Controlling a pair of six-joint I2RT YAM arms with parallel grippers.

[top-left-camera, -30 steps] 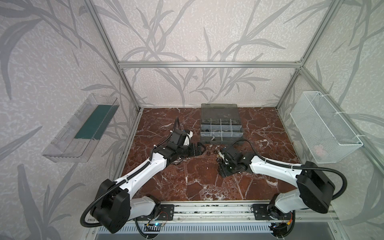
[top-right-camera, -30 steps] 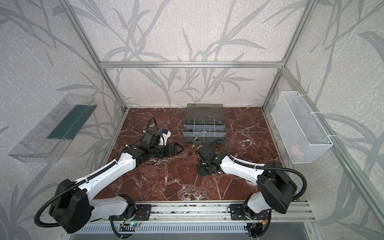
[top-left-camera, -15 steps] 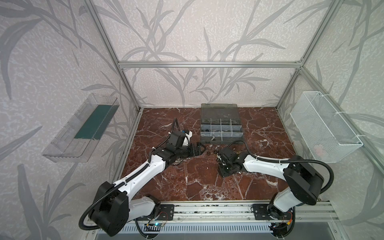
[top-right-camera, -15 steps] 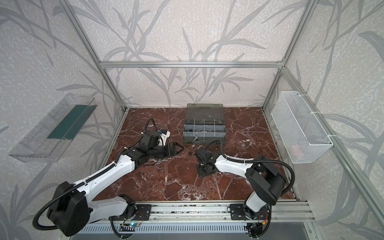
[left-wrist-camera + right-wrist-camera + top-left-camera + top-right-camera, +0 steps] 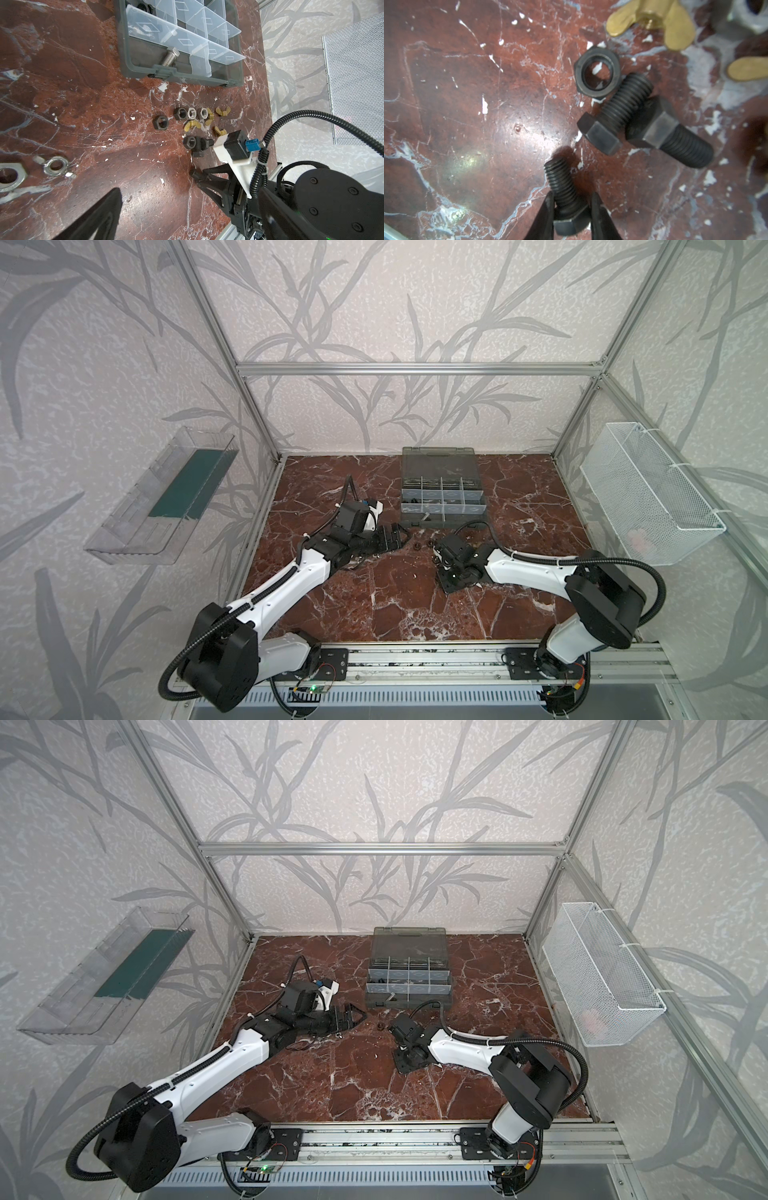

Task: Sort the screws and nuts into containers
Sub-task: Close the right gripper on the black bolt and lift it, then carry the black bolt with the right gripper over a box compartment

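between the fingers [image 5: 546, 209] of the right claw [image 5: 572, 200], set narrow, a black screw [image 5: 562, 185] is pinched near its head, low over the marble top [image 5: 467, 124]. just ahead of the tips two more black screws [image 5: 623, 110] lie crossed, touching a black nut [image 5: 598, 74]; brass wing nuts [image 5: 652, 20] lie further ahead. behind this claw the marble runs bare to the front rail [image 5: 415, 655]. the left claw [image 5: 392, 537] stands wide and holds nothing, well apart from the right one, with loose nuts [image 5: 182, 113] on the marble ahead of it. beyond both claws stand the containers [image 5: 187, 31], clear-walled cells in a grey case [image 5: 135, 68] with its smoky lid [image 5: 438, 462] open behind; a silver screw [image 5: 169, 58] lies in a near cell. aluminium posts [image 5: 249, 414] edge the floor. a wire basket [image 5: 648, 497] and a clear tray [image 5: 166, 497] hang on the walls. diamond outlines [image 5: 186, 42] mark the dividers.
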